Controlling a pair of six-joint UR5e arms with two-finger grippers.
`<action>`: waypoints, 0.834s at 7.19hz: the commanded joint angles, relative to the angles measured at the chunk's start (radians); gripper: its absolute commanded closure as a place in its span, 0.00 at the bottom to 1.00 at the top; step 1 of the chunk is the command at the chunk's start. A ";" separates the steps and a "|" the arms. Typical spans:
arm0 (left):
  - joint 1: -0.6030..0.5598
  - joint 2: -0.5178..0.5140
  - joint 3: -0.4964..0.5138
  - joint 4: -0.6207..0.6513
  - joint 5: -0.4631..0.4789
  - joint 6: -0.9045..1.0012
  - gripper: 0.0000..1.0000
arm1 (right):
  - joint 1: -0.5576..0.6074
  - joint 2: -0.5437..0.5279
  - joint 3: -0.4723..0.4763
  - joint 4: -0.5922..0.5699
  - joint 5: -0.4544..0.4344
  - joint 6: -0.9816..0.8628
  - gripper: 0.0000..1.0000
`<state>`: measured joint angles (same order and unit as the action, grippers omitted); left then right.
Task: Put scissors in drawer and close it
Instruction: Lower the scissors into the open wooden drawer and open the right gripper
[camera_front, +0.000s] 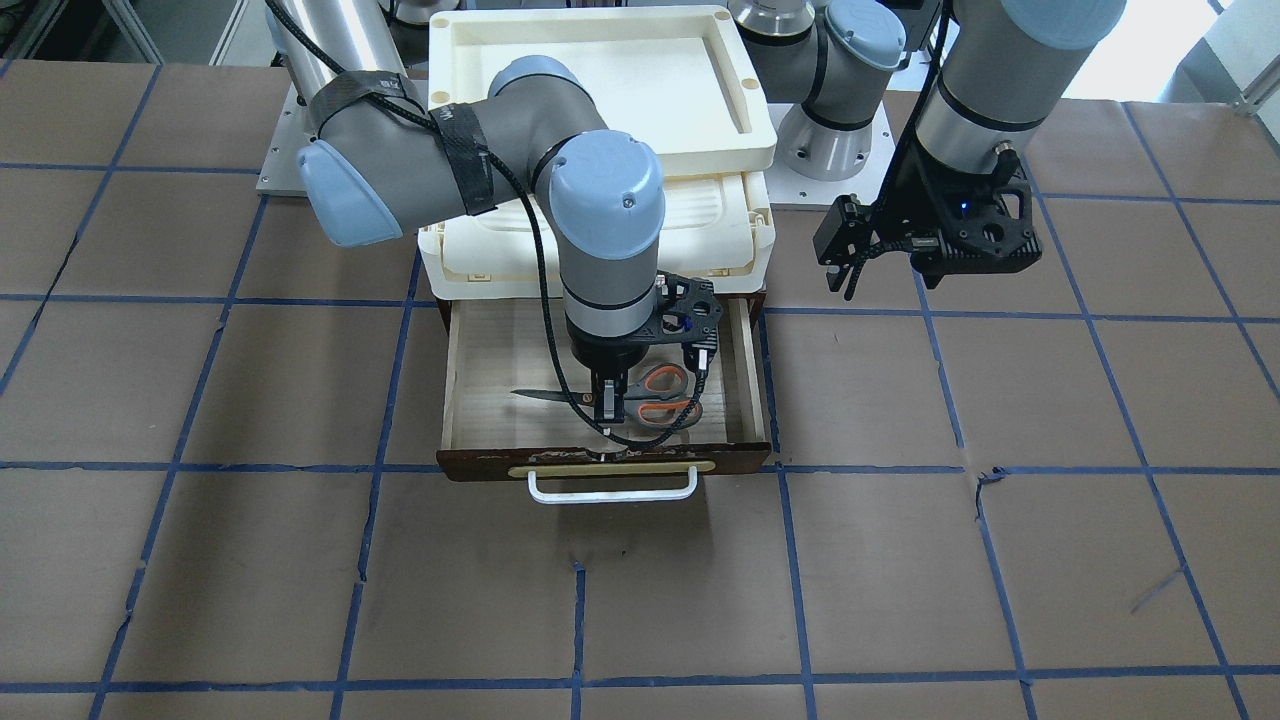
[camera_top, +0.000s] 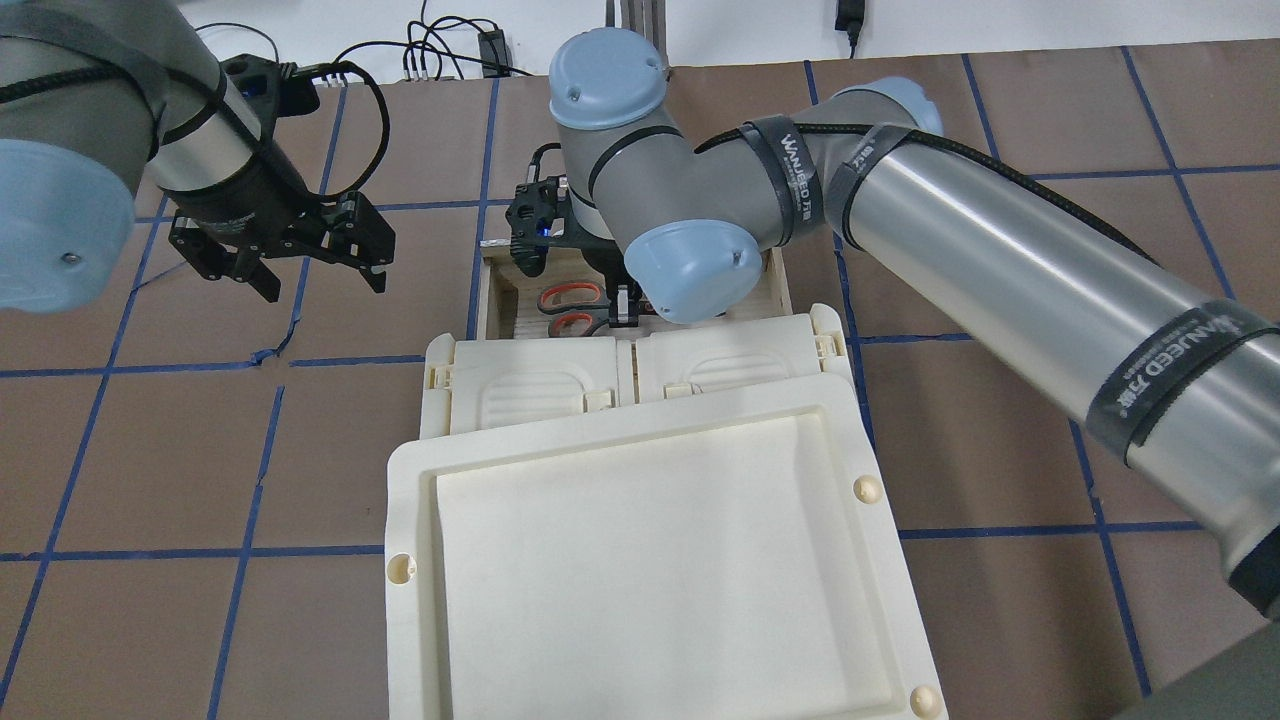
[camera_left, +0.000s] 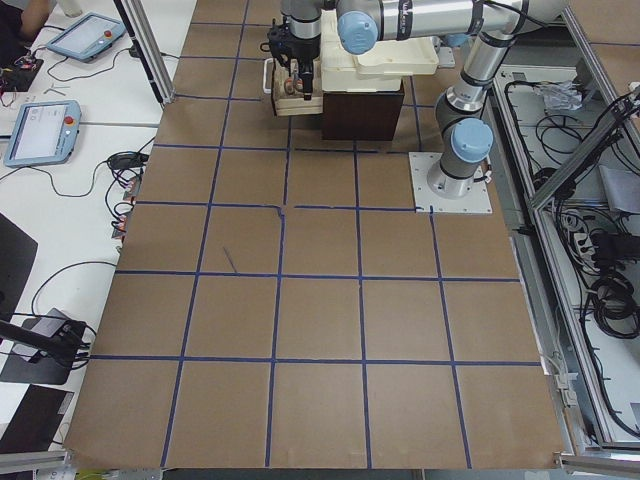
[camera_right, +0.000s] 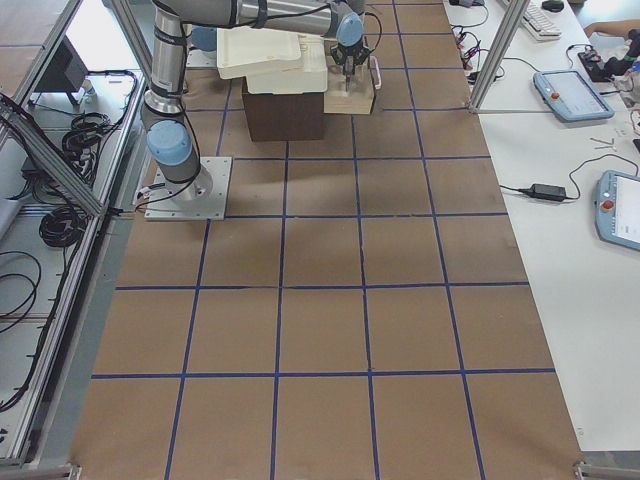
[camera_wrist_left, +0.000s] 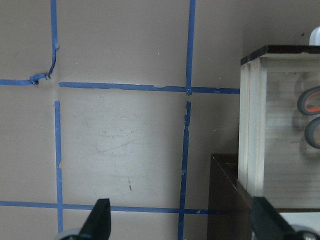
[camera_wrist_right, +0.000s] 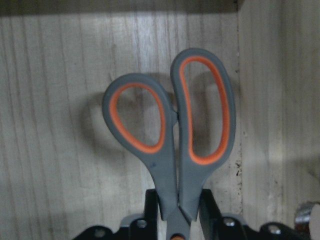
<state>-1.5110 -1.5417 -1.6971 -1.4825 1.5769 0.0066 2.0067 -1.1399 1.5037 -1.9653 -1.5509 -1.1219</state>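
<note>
The scissors (camera_front: 665, 395), with grey handles lined orange, lie low in the open wooden drawer (camera_front: 745, 370), blades pointing to that view's left. My right gripper (camera_front: 608, 410) reaches down into the drawer. Its fingers (camera_wrist_right: 150, 202) are closed against the scissors (camera_wrist_right: 175, 125) just below the handle loops. In the overhead view the right gripper (camera_top: 625, 310) sits beside the orange loops (camera_top: 570, 298) inside the drawer (camera_top: 495, 300). My left gripper (camera_front: 848, 285) hangs open and empty above the table beside the drawer; its wrist view shows the drawer's side wall (camera_wrist_left: 250, 125).
A cream latched case (camera_front: 730, 250) sits on the dark cabinet above the drawer, with a cream tray (camera_front: 745, 90) on top. The drawer's dark front carries a white bar handle (camera_front: 612, 490). Brown table with blue tape grid all around.
</note>
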 joint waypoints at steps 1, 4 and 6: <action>0.000 0.000 -0.001 -0.001 0.000 0.000 0.00 | 0.000 0.000 0.001 0.005 0.000 0.019 0.80; 0.000 0.000 -0.001 -0.002 0.000 0.000 0.00 | 0.010 0.000 0.004 0.014 0.000 0.040 0.76; -0.002 0.000 -0.001 -0.002 0.002 0.001 0.00 | 0.011 0.002 0.004 0.013 0.000 0.039 0.17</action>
<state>-1.5114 -1.5417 -1.6981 -1.4848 1.5779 0.0066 2.0165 -1.1402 1.5078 -1.9516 -1.5508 -1.0821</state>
